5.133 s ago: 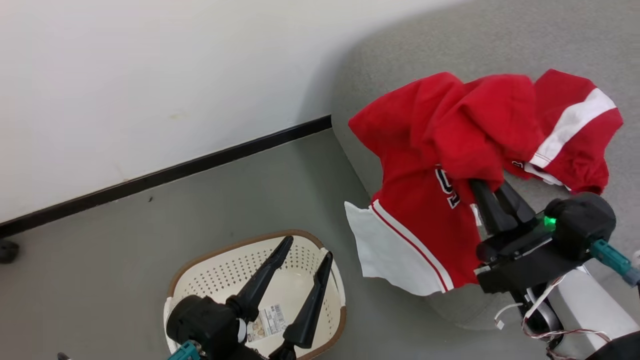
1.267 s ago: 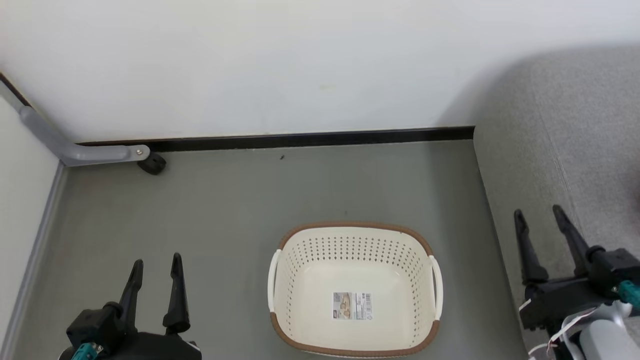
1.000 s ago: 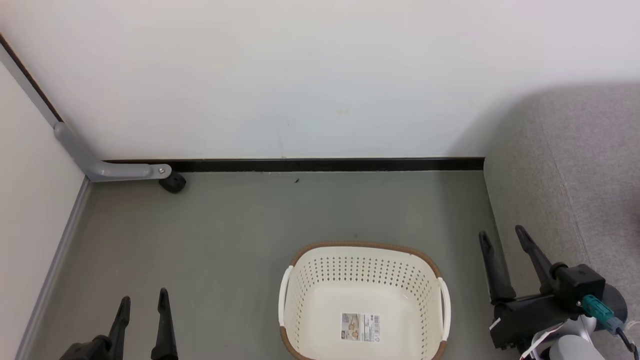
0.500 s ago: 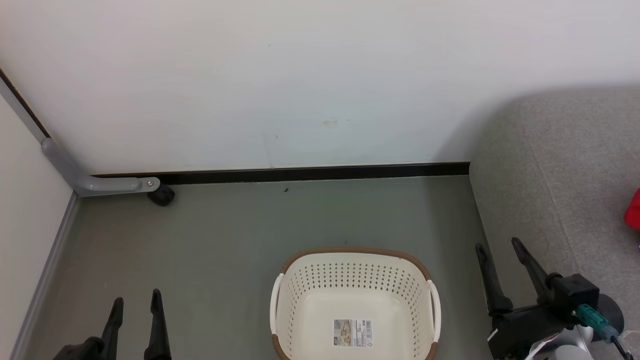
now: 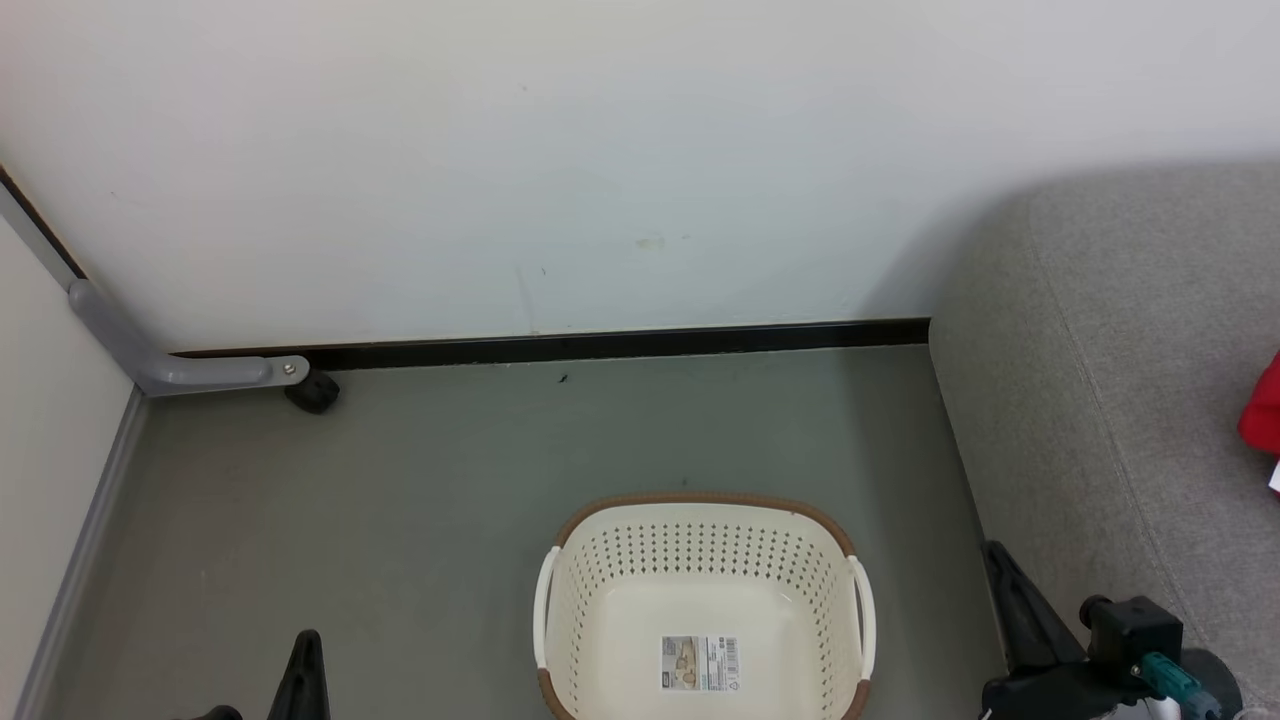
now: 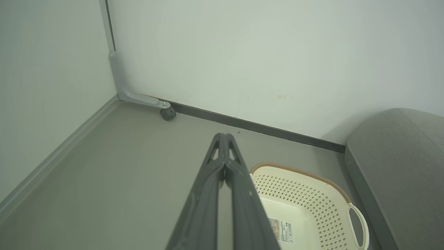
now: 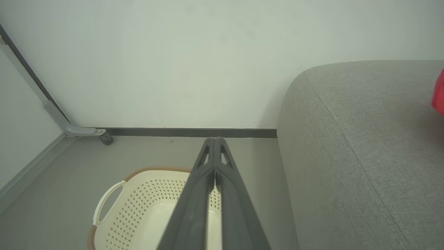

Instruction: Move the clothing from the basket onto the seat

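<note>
The cream basket (image 5: 700,530) with a brown rim stands on the grey floor, holding nothing but its label sticker (image 5: 699,662). A red edge of the clothing (image 5: 1262,408) lies on the grey seat (image 5: 1100,400) at the right border. My left gripper (image 5: 306,640) sits low at the left of the basket, shut with nothing in it; its fingers (image 6: 222,163) meet at the tips in the left wrist view. My right gripper (image 5: 995,552) hangs between basket and seat, shut and empty, fingers (image 7: 212,152) pressed together in the right wrist view, where the clothing (image 7: 439,93) also peeks in.
A white wall with a black baseboard (image 5: 620,346) runs behind the basket. A grey bracket with a small black caster (image 5: 312,390) stands in the left corner, beside a side wall (image 5: 40,380). Bare grey floor (image 5: 400,500) lies left of the basket.
Both grippers have gone from open to shut and dropped lower in the head view. The camera has shifted slightly; the basket has stayed put.
</note>
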Robot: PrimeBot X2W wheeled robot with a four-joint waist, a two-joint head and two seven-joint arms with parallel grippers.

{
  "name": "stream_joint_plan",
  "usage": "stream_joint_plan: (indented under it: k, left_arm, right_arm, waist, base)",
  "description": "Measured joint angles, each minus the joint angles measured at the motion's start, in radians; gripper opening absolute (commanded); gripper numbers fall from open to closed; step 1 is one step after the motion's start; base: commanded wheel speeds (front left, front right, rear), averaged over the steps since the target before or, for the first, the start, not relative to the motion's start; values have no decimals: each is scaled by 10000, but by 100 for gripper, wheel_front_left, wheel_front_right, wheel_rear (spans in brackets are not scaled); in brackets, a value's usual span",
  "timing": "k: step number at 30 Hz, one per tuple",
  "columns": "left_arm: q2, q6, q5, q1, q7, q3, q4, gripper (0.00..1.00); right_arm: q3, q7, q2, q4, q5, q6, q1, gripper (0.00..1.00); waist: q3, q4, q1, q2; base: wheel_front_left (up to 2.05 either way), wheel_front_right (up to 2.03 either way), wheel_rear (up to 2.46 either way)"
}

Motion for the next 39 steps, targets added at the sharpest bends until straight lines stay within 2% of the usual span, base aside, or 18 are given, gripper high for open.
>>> stream_joint_plan:
  k: [8, 39]
  left_arm:
    - [-111, -100, -671, 13, 311, 184, 35, 0]
    - [-589, -629, -3896, -344, 1419, 928, 73, 0]
  right_arm:
    - [-267, 257, 35, 31, 708, 8, 68, 0]
    - [-1308, 1490, 268, -313, 5262, 261, 62, 0]
  waist:
    - [-15, -57, 0, 0]
    - [-70, -285, 0, 0]
  base:
    - [0, 0, 0]
    - [0, 0, 0]
